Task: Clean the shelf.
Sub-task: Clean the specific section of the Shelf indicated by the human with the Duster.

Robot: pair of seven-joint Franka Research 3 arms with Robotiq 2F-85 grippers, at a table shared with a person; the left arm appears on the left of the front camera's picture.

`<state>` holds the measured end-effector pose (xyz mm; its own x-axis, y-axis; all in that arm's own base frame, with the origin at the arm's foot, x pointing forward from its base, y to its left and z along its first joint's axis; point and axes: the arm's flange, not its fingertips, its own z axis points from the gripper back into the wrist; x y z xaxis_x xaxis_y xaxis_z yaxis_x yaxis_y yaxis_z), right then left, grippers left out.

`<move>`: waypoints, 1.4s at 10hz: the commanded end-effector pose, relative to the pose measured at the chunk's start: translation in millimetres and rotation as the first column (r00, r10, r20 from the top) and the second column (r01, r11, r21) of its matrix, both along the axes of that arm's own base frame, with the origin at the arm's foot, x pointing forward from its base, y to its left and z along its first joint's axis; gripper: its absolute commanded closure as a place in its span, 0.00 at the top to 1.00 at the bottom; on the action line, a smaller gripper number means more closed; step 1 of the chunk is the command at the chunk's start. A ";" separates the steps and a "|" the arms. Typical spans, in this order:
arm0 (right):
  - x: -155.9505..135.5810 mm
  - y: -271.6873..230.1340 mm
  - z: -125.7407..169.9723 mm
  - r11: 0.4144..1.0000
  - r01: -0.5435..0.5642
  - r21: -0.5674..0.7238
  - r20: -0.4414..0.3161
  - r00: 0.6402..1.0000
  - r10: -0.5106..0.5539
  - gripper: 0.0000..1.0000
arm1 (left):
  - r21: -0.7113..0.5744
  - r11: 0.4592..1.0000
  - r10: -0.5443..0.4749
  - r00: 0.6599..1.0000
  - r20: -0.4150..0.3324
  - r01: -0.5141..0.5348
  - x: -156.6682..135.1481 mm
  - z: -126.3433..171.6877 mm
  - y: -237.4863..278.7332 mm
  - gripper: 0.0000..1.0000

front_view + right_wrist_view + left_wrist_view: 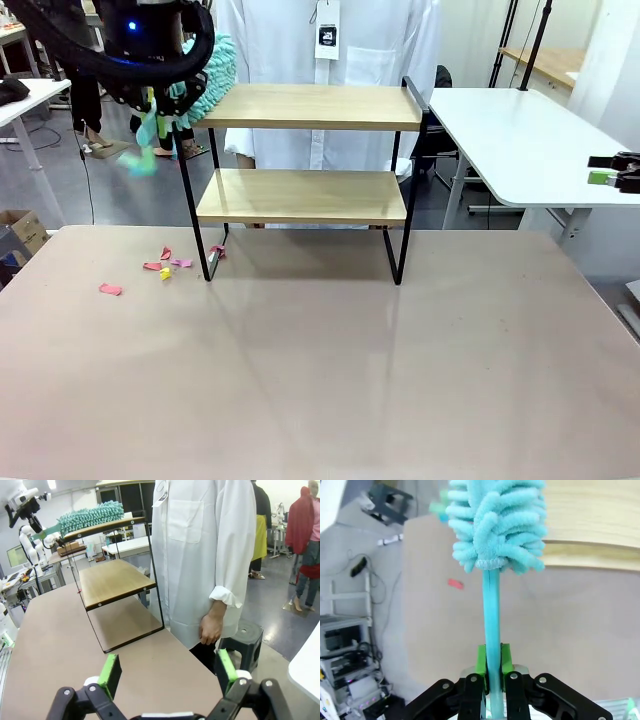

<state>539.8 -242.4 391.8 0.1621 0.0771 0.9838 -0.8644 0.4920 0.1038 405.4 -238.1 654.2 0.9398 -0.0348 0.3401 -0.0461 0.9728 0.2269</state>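
The shelf (310, 107) stands mid-table, two light wooden boards in a thin black frame. My left arm (150, 40) hangs over its top board's left end. In the left wrist view my left gripper (492, 660) is shut on the thin handle (491, 610) of a teal fluffy duster (495, 525), whose head lies at the edge of the top board (590, 525). From the front the duster (210, 70) touches the board's left end. My right gripper (167, 672) is open and holds nothing, out at the right (612, 170), facing the shelf's end (115, 580).
Small pink and yellow scraps (165, 266) lie on the table left of the shelf's foot, with one pink scrap (110, 289) farther left. A blurred teal bit (140, 162) shows below the duster. A person in a white coat (200, 555) stands behind the shelf beside a black stool (240, 640).
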 end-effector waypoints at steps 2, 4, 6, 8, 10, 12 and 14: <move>1.0 0.8 2.3 1.000 0.005 -0.006 0.004 1.000 -0.005 1.00 | 0.050 0.998 0.028 0.981 0.191 -0.039 -34.0 22.5 5.7 0.13; 1.0 0.8 2.3 1.000 0.005 -0.006 0.004 1.000 -0.005 1.00 | 0.032 0.999 0.001 0.998 0.057 -0.003 -10.7 8.0 -4.4 0.13; 1.0 0.8 2.3 1.000 0.005 -0.006 0.004 1.000 -0.005 1.00 | 0.032 0.999 0.001 0.998 0.057 -0.003 -10.7 8.0 -4.4 0.13; 1.0 0.8 2.3 1.000 0.005 -0.006 0.004 1.000 -0.005 1.00 | -0.165 0.967 -0.178 0.978 0.110 0.194 -30.3 34.0 35.3 0.13; 1.0 0.8 2.3 1.000 0.005 -0.006 0.004 1.000 -0.005 1.00 | -0.195 0.954 -0.210 0.971 0.114 0.229 -31.5 36.3 42.0 0.13; 1.0 0.8 2.3 1.000 0.005 -0.006 0.004 1.000 -0.005 1.00 | -0.333 0.857 -0.359 0.919 0.161 0.393 -37.7 40.5 67.7 0.13; 1.0 0.8 2.3 1.000 0.005 -0.006 0.004 1.000 -0.005 1.00 | -0.440 0.671 -0.568 0.795 0.212 0.597 -43.7 40.5 88.3 0.13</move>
<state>539.8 -242.6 391.8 0.1621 0.0771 0.9838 -0.8643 0.4922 0.1038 367.1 -165.6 708.6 0.7966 -0.2928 0.5289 0.4398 0.8810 -0.1746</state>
